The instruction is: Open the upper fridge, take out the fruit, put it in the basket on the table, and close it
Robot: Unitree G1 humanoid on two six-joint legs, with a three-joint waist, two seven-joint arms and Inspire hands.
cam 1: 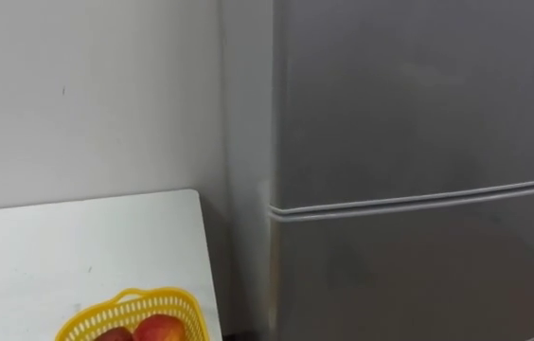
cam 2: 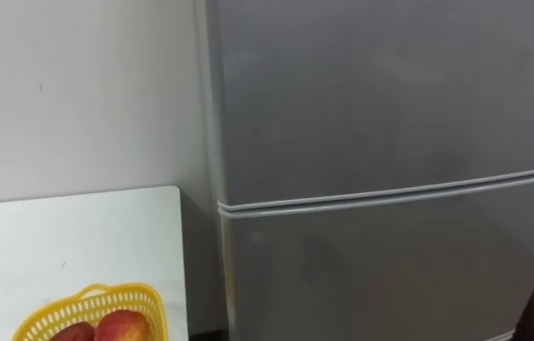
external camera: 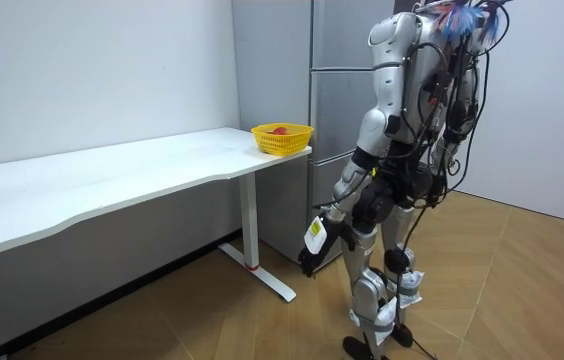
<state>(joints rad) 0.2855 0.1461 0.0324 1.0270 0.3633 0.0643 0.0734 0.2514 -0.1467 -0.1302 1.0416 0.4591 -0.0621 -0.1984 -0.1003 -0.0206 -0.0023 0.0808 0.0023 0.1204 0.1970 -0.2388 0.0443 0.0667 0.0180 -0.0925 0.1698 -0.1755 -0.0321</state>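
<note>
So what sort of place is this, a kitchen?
Likely a plain room set up as a kitchen corner: a grey three-door fridge, a white table beside it, a yellow basket of red fruit on it.

The fridge (cam 1: pixel 418 114), across the right of the frame, has smooth grey doors with a dull, satin, metal-like sheen. The white tabletop (cam 1: pixel 78 246) at lower left is smooth and matt. The yellow basket (cam 1: pixel 106 313) is open-lattice plastic, and the red fruit (cam 1: pixel 158 330) in it has smooth, faintly glossy skin. In the room view, the floor (external camera: pixel 522 290) is wood with a soft shine.
</note>
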